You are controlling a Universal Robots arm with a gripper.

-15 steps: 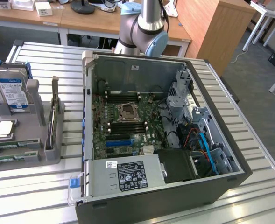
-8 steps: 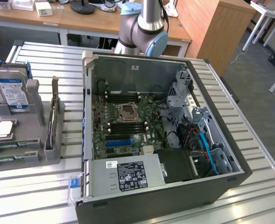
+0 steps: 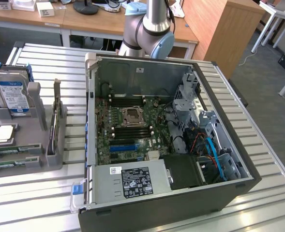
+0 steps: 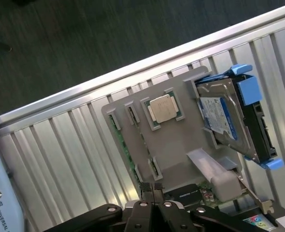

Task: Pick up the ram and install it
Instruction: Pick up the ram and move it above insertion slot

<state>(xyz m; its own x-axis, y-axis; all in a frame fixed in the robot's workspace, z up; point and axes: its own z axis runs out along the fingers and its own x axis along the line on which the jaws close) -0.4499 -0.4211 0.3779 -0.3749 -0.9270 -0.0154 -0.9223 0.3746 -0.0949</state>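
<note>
Grey holder [image 4: 176,142] with ram [image 3: 16,150], processor [image 4: 164,108] and hard drive [image 4: 222,118] below empty jaws pressed together, open computer case [image 3: 181,212] alongside

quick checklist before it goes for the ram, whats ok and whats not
1. Hand empty: ok, it holds nothing.
2. Hand open for a grasp: not ok, the jaws are shut.
3. Ram reachable: ok, it lies uncovered in the gray holder.
4. Computer case open: ok, the motherboard is exposed.
5. Memory slots free: ok, they look empty.
6. Slot latches open: cannot tell.
</note>
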